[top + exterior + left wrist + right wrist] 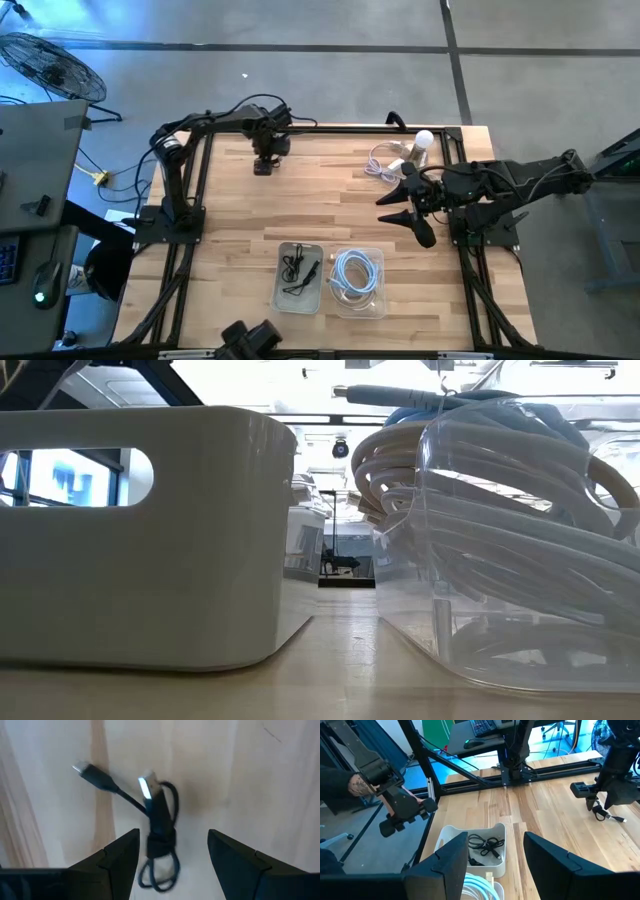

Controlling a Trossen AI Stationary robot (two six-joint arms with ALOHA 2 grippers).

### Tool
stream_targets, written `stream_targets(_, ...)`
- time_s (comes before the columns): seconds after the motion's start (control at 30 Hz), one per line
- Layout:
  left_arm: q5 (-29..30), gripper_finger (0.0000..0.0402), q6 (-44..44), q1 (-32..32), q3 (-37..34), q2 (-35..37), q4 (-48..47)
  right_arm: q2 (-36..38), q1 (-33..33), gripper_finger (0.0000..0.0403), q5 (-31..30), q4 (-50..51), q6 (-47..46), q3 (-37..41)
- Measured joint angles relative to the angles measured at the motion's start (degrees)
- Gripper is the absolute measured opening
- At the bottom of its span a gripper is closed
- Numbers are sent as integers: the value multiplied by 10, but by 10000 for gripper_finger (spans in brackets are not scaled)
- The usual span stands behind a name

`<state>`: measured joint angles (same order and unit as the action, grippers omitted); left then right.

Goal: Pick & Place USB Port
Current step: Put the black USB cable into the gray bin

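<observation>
A short black USB cable, tied in a small coil with both plugs sticking out, lies flat on the wooden table near its far edge. My left gripper hangs above it, open, with one finger on each side and not touching. The right wrist view shows the same cable below the left gripper. My right gripper is open and waits above the table's right part. A white bin near the near edge holds other black cables.
Beside the white bin stands a clear container of coiled light blue and white cables. More white cables and a white bulb-like object lie at the far right corner. A person's hand holds a handle beyond the table's near edge.
</observation>
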<state>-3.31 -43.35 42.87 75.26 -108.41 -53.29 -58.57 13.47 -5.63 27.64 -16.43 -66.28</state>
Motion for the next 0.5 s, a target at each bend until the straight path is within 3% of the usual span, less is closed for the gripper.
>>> stream_targets(0.17, -8, 227, 0, 0, 0, -10, 15, 0, 0, 184, 0, 0, 0, 0)
stream_targets(0.27, -9, 204, 1, 0, 0, -19, 12, 0, 0, 184, 0, 0, -1, 0)
stream_targets(0.37, 1, 143, 12, 0, 0, -35, 0, 0, 0, 184, 0, 0, -1, 0)
stream_targets(0.47, -14, 45, 21, 0, 4, -48, -9, 0, 0, 184, 0, 2, -2, 0)
stream_targets(0.5, -16, 29, 26, 0, 4, -52, -12, 0, 0, 184, 0, 3, -2, 0)
